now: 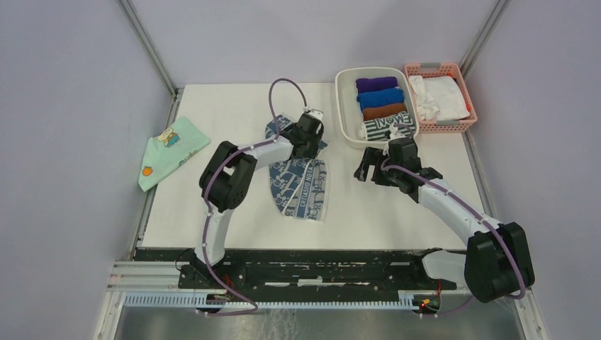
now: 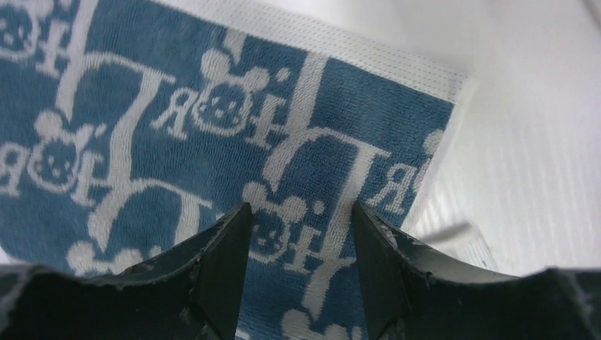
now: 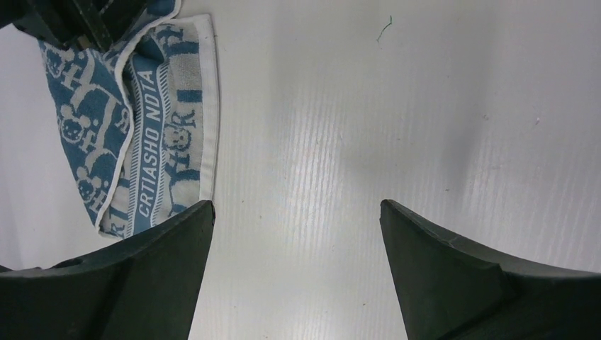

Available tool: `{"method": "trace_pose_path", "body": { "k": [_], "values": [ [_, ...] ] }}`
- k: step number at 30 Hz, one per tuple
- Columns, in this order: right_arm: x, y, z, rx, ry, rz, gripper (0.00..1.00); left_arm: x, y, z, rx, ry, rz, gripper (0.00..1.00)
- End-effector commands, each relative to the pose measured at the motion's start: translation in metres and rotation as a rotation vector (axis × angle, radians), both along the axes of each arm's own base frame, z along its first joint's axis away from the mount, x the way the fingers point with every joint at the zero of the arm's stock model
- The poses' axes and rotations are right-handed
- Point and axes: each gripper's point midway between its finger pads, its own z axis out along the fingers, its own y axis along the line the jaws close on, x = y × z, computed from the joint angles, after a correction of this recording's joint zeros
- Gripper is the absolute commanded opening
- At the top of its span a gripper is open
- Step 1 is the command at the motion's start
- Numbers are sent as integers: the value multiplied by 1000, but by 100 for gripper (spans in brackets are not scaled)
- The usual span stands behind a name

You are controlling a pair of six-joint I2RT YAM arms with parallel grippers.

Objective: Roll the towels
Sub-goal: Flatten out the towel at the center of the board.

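Open table (image 1: 358,205) right of towel (image 1: 301,188); white bin (image 1: 343,106) (packed) blocks beyond.

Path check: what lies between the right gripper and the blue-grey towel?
Only bare table lies between the right gripper and the blue-grey towel, shown in the right wrist view.

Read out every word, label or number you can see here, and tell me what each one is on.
"CRTIASHO NOTA", as best it reads: white band of the blue-grey towel.
"H" and "R" among bear faces, uncertain: woven across that towel's blue field.
"NO", the rest out of sight: big white letters on the striped towel in the white basket.
Mint cloth: cartoon print only, no readable text.
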Motion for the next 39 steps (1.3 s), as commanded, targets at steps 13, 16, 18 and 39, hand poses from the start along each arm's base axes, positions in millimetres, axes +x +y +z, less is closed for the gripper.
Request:
{"method": "trace_pose_path", "body": {
  "k": [13, 16, 18, 39],
  "values": [
    [10, 10, 4, 22, -25, 30, 94, -49, 67, 59, -96, -24, 243, 68],
    [10, 10, 4, 25, -25, 35, 94, -40, 48, 71, -82, -61, 168, 68],
    [9, 11, 3, 26, -22, 39, 94, -32, 35, 75, -87, -64, 133, 68],
    [7, 11, 0, 22, -11, 45, 94, -6, 13, 18, 13, 60, 105, 49]
  ]
}}
